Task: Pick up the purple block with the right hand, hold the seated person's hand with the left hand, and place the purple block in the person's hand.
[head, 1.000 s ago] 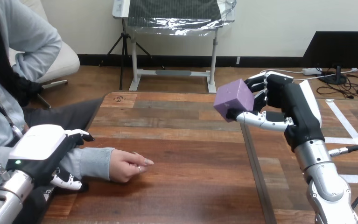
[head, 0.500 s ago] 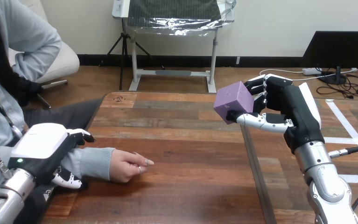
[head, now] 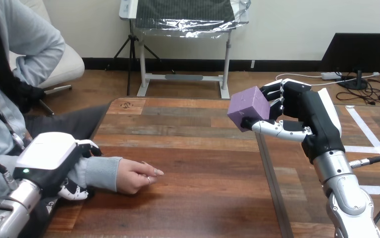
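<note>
My right hand is raised above the table's right part and is shut on the purple block, which is pinched between thumb and fingers and tilted toward the left. The person's hand rests on the wooden table at the left, fingers loosely curled and pointing right. My left hand sits over the person's grey sleeve, just behind the wrist. Its fingers curl over the far side of the forearm and its thumb lies at the near side.
A seam runs front to back through the table under the block. The person sits at the table's left edge. Bare wood lies between the person's hand and the block.
My left hand has edged slightly to the right along the person's forearm. The right hand and block have hardly moved; the person's hand has stayed still.
</note>
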